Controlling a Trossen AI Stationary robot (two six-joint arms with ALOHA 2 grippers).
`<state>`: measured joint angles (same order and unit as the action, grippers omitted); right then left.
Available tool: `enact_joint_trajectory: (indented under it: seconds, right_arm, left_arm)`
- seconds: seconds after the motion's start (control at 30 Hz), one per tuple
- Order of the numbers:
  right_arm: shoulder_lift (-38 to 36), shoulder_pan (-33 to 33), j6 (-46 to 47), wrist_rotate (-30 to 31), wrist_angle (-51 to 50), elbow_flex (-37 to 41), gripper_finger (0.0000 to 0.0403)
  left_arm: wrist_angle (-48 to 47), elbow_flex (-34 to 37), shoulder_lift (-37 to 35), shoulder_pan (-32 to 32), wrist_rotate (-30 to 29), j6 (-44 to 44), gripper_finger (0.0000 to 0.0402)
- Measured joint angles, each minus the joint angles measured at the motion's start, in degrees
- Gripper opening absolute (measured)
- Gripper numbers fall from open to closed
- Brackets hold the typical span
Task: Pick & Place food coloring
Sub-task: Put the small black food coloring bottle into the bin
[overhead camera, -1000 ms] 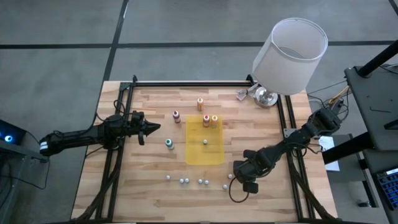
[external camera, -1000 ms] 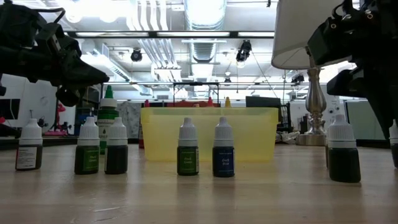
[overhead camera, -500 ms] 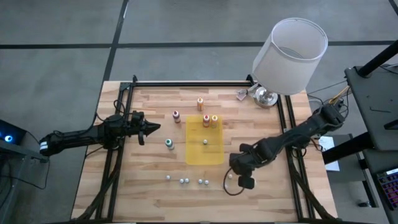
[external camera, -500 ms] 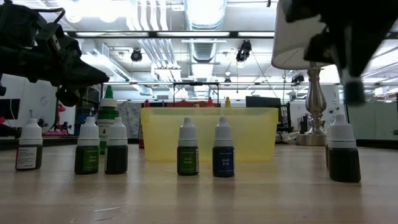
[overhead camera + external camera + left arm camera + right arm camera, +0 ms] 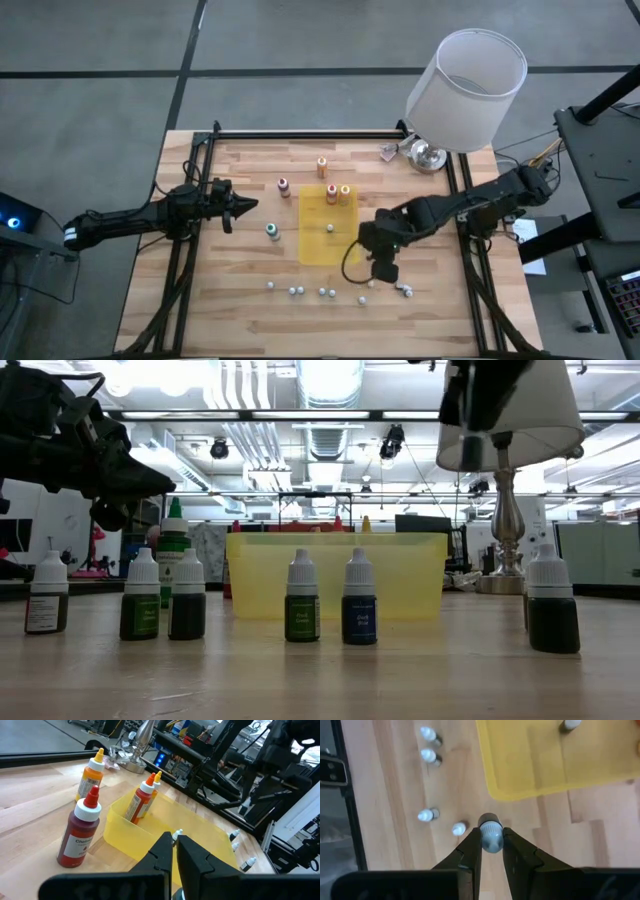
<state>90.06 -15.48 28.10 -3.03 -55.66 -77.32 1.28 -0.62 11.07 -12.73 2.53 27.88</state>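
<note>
We see a shallow yellow tray (image 5: 330, 250) at the middle of the wooden worktop (image 5: 240, 290), and we place everything else from it. Two food coloring bottles, a red-orange one (image 5: 332, 193) and a yellow one (image 5: 345, 192), stand at the tray's far edge; a small white-capped bottle (image 5: 330, 229) stands inside it. Beyond the tray's far edge stands an orange bottle (image 5: 322, 166), off its far left corner a dark red bottle (image 5: 284, 186), and just beside its left side a teal-green bottle (image 5: 272, 231). Along the worktop in front of the tray's near edge runs a row of small white-capped bottles (image 5: 296, 291), and a few more (image 5: 406, 290) lie off the near right corner. A lamp with a white shade (image 5: 465, 88) stands well beyond the tray's far right corner. Our right claw (image 5: 491, 841) hangs over the worktop just off the tray's near right corner, its fingers (image 5: 470, 851) clamped on the white cap of a small dark bottle (image 5: 491, 834), held clear of the row. Our left claw (image 5: 243, 206) waits to the left of the tray, fingers together and holding nothing, pointed at the tray. Open wood lies between the tray's right side and the worktop's black side rail (image 5: 465, 240).
</note>
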Motion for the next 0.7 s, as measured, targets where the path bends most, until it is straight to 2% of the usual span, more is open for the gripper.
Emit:
enact_joint_trajectory:
  seconds: [0.7]
  right_arm:
    - [1.87, 6.23, -8.66, -0.62, -6.32, -8.37, 0.0054]
  left_arm:
    - [0.00, 0.00, 0.02, 0.01, 0.01, 0.00, 0.0000]
